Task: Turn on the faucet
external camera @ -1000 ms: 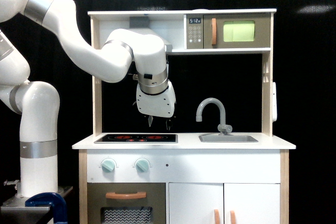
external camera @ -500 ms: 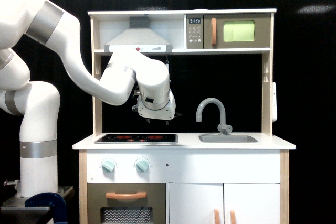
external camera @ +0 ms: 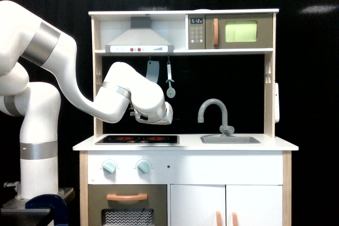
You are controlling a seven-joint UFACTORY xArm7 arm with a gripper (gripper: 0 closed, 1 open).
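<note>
Arm over the hob (external camera: pixel 136 139), faucet (external camera: pixel 214 115) untouched.
The end effector (external camera: pixel 168 114) hangs above the hob's right end, turned so that whether it is spread or pressed together cannot be told; at its 3 o'clock, well apart, the faucet stands behind the sink (external camera: pixel 230 139).

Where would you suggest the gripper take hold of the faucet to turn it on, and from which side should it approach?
Probably at the small lever knob at the base of the faucet, not the arched spout, which looks fixed. The knob sits low by the sink, under the arch's far end. The gripper is over the stove on the exterior view's left, so approaching from above or the front seems clearest.
</note>
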